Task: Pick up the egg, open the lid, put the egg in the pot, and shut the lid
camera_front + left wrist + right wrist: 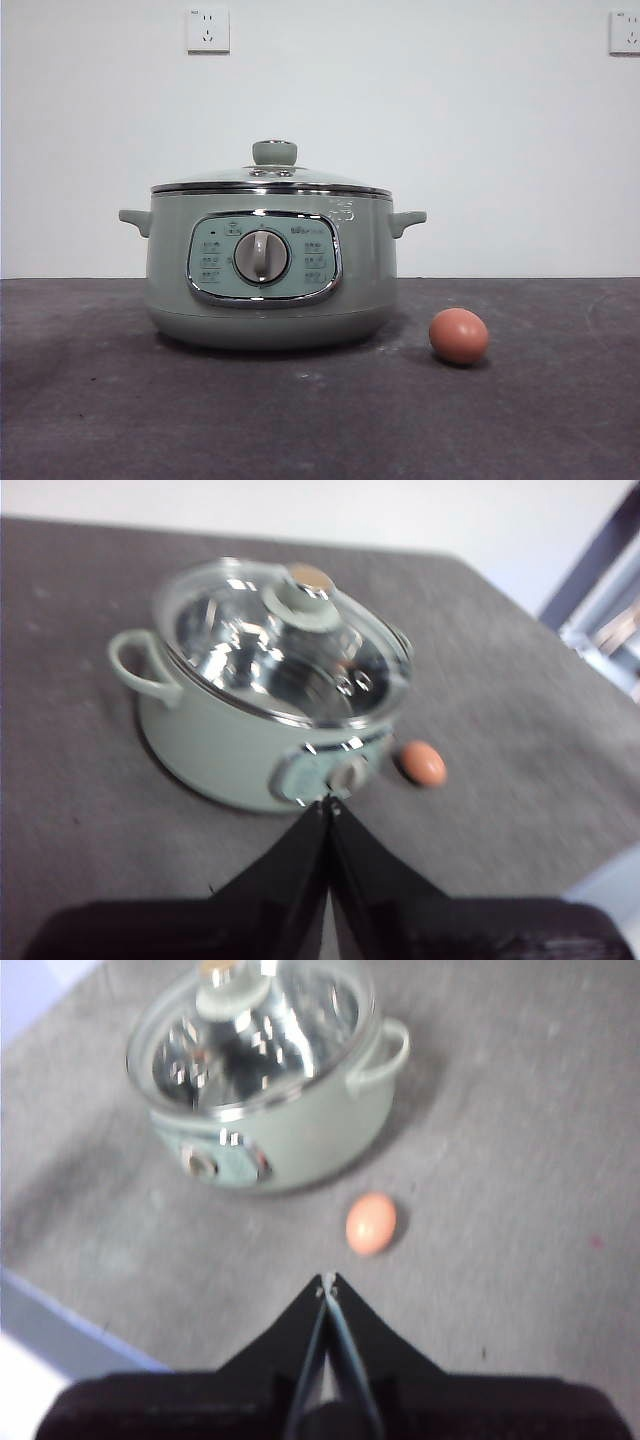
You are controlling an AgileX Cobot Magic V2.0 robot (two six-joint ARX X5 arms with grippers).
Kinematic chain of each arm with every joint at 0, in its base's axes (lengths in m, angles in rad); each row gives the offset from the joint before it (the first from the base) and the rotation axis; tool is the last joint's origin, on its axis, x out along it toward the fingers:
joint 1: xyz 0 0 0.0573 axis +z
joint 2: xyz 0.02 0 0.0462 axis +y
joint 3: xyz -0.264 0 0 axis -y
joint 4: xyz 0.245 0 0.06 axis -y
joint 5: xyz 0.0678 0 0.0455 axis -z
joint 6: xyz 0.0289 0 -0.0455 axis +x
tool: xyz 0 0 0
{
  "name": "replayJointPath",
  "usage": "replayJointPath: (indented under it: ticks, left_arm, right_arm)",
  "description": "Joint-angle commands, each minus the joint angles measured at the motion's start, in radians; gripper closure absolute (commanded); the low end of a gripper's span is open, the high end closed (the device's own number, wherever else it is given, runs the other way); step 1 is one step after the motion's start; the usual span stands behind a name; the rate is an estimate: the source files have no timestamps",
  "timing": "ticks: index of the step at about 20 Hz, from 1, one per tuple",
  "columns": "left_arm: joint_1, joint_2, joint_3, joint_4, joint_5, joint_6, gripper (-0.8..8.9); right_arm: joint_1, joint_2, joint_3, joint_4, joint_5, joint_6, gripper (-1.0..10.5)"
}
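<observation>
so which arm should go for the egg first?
Right, probably. The egg lies just ahead of the right gripper, both jaws shut. The left gripper faces the pot instead, egg off to its side.

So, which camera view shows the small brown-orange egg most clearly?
The front view: the small brown-orange egg sits near, sharp and unobstructed on the dark table beside the sage-green pot. Both wrist views show it smaller and blurred, from above.
</observation>
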Motion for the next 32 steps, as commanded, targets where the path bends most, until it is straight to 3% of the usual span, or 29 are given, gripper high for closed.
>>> replayJointPath:
  ticks: [1,4,9,10,13,14,23,29,32]
  left_arm:
    - [0.000,0.044,0.069,-0.103,0.035,0.115,8.21]
    - [-0.001,0.079,0.132,-0.204,0.040,0.164,8.21]
    - [-0.001,0.079,0.140,-0.212,0.040,0.163,8.08]
    - [-0.001,0.079,0.140,-0.212,0.040,0.162,7.38]
    - [-0.001,0.079,0.140,-0.200,0.033,0.117,1.78]
    - [0.000,0.079,0.140,-0.197,0.033,0.109,1.46]
    - [0.000,0.079,0.140,-0.194,0.034,0.098,1.49]
    - [0.000,0.079,0.140,-0.195,0.034,0.098,1.49]
    - [0.000,0.079,0.140,-0.206,0.034,0.099,1.49]
  right_arm:
    - [0.002,0.033,0.045,-0.096,-0.008,-0.075,9.6]
    - [0.002,0.051,0.056,-0.151,-0.008,-0.084,9.6]
    - [0.002,0.052,0.056,-0.146,-0.007,-0.082,9.3]
    - [0.002,0.052,0.056,-0.146,-0.008,-0.081,8.7]
    - [0.002,0.053,0.056,-0.145,-0.007,-0.037,4.5]
    - [0.002,0.053,0.056,-0.145,-0.008,-0.037,3.8]
    - [0.016,0.076,0.056,-0.108,-0.025,-0.010,3.8]
    - [0.134,0.286,0.056,-0.022,-0.013,0.008,3.8]
    - [0.200,0.432,0.056,0.057,0.050,0.008,3.8]
